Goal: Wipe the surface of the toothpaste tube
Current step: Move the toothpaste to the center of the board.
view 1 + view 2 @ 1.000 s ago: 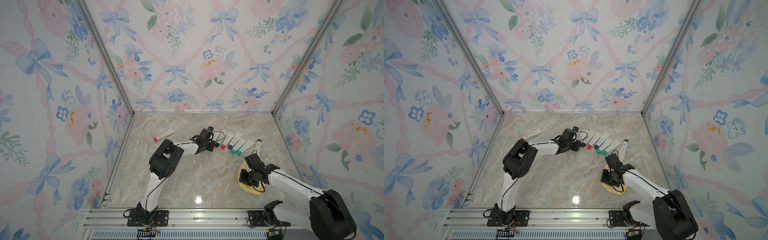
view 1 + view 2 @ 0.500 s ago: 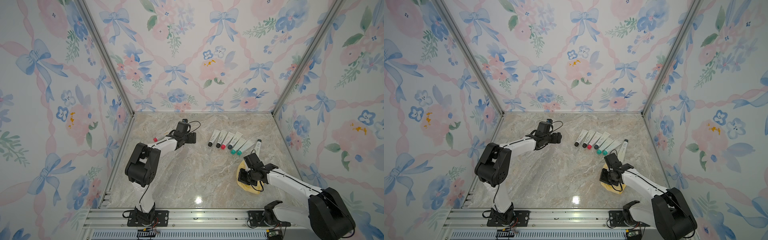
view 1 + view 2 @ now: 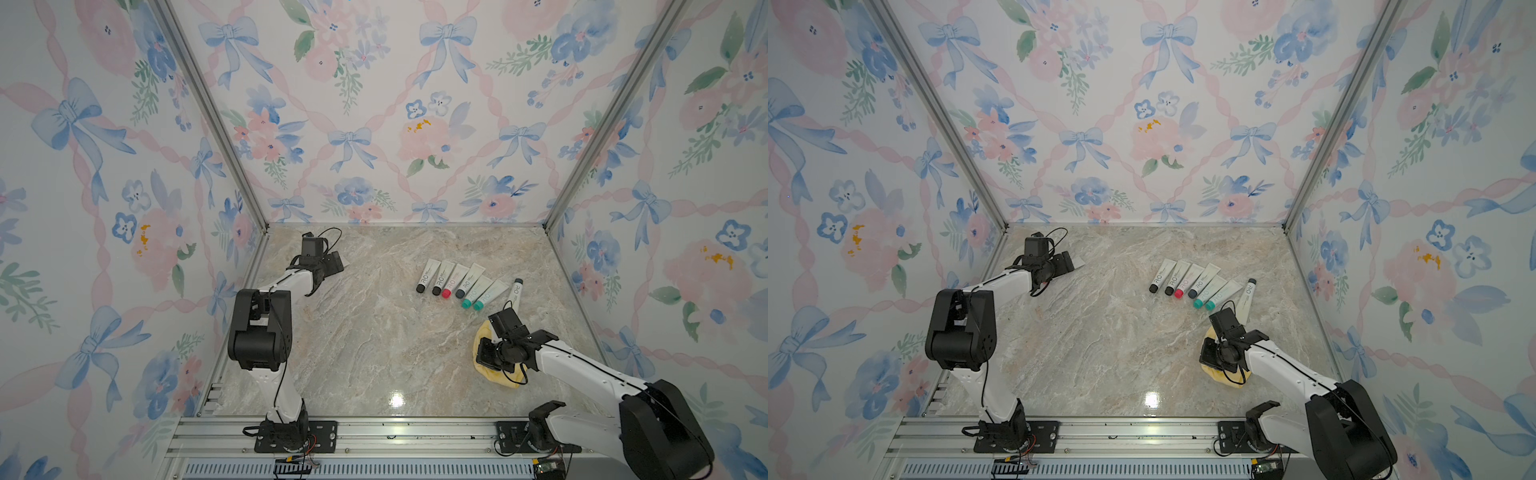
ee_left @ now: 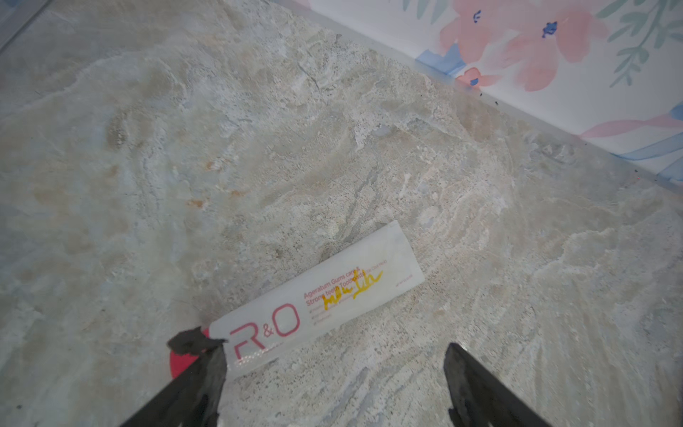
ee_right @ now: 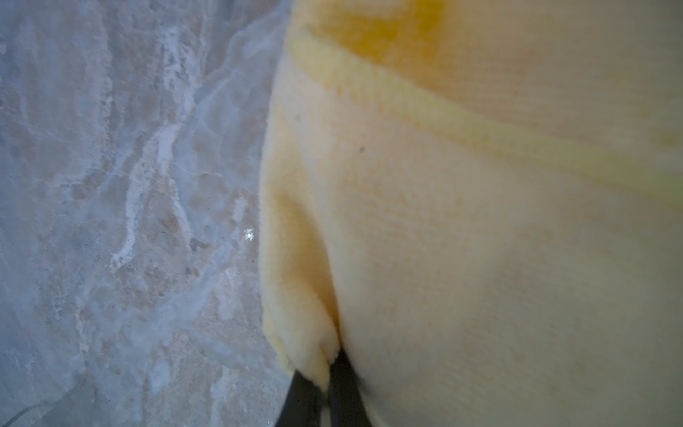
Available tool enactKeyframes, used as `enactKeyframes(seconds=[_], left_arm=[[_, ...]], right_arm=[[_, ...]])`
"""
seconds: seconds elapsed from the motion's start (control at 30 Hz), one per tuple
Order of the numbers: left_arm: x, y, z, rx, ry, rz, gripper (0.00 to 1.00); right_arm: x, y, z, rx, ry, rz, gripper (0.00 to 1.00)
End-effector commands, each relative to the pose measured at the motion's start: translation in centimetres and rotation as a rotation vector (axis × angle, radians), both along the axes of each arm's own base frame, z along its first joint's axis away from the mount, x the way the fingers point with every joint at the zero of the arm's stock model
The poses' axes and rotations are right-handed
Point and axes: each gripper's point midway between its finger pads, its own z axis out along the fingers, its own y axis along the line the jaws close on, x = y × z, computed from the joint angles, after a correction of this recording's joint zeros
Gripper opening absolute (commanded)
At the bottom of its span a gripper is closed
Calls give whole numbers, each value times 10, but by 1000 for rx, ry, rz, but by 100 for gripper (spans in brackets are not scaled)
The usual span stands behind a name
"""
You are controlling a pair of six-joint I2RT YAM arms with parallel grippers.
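Wide open, the left gripper (image 4: 332,373) hangs low over the marble tabletop (image 4: 258,148), its two dark fingers spread well apart. Between and just ahead of them lies the toothpaste tube (image 4: 318,299), flat on the stone, white with pink "R&O" lettering. A yellow scribble (image 4: 351,292) runs across its printed text. One finger (image 4: 199,369) overlaps the tube's cap end, where the red cap (image 4: 175,364) peeps out from behind the tip; I cannot tell whether it is touching. The other finger is clear of the tube. The tube's crimped end points towards the flowered wall (image 4: 554,55).

In a top view, this tube sits at the far left of the tabletop, near the back corner. It is almost wholly hidden under the left gripper (image 3: 1065,262), with only a pale end (image 3: 1079,263) showing.

Over on the right side, nearer the front, the right gripper (image 5: 321,392) is pinched closed on a fold of the yellow cloth (image 5: 462,240). The rest of the cloth (image 3: 509,380) lies bunched on the tabletop beneath that arm.

Between the two arms, towards the back right, a row of tubes (image 3: 455,282) lies side by side on a slant. Their caps are black, red and teal and face the front. A lone tube (image 3: 515,293) lies just beside the row, its dark cap pointing the other way, close to the cloth.
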Motion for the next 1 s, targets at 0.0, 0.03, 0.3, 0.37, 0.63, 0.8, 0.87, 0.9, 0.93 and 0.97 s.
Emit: enactKeyframes(seconds=[0.0,0.03,0.3,0.37,0.63,0.8,0.87,0.9,0.93,0.97], left_arm=[[5,12,-15,-5,33,44,94],[6,14,-17,-7,37,45,94],[8,20,-41,-28,82,46,95],[7,19,-44,-31,90,44,95],[1,12,-56,-26,118,29,93],[0,9,-52,-18,112,25,87],[-1,7,-47,-10,104,26,87],[-1,8,-46,-4,101,27,88],[-1,7,-44,0,97,27,89],[0,7,-43,1,94,26,90]], right_arm=[[-13,-2,-10,-17,45,11,7],[-13,-2,-9,-17,43,12,7],[-14,-5,1,-29,28,16,7],[-15,-7,2,-34,25,13,7],[-15,-7,4,-32,20,12,7],[-14,-7,3,-31,17,17,7],[-14,-7,2,-33,18,17,7],[-14,-7,0,-32,21,17,7],[-15,-6,-1,-31,24,17,7],[-15,-6,-2,-28,25,15,7]])
